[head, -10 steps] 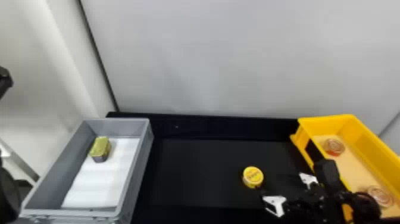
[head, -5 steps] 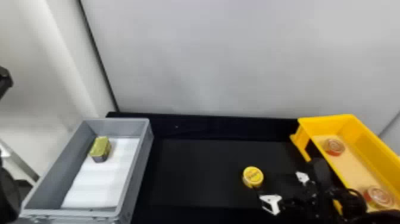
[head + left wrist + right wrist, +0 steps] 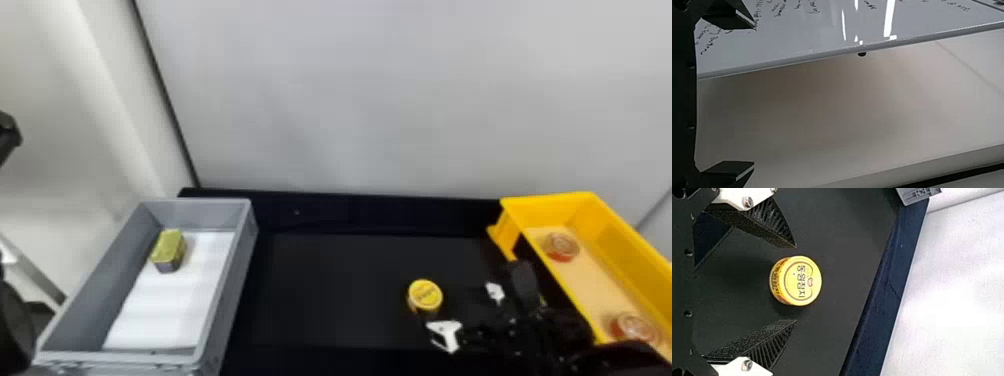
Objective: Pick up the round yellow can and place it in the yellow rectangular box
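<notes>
From where I'm standing, the job's at the pre-grasp stage, approx. halfway to a pick, I'd say. The round yellow can (image 3: 425,295) sits upright on the black tabletop (image 3: 330,300), between the long grey plastic bin (image 3: 232,280) and the yellow rect. plastic box (image 3: 617,240), nearer the box. R gripper (image 3: 796,284) is at it w/ fingers wide, one to each side of the can; the right wrist view shows a gap on both sides, so no grip yet. Can't tell exactly how high the fingertips are vs. the can.

Done: approach, more or less. Left to do: settle in around the can, close, lift, carry over the box wall, set down, let go. The box already holds a round red can (image 3: 561,246) at the far end & a second red can (image 3: 635,327) nearer, w/ bare floor between them, prob. the best drop spot.

L gripper (image 3: 754,95) is off to the side, wide & empty; no part in this, AFAICT. A gold-lidded tin (image 3: 170,250) is in the bin, not req'd for this job.
</notes>
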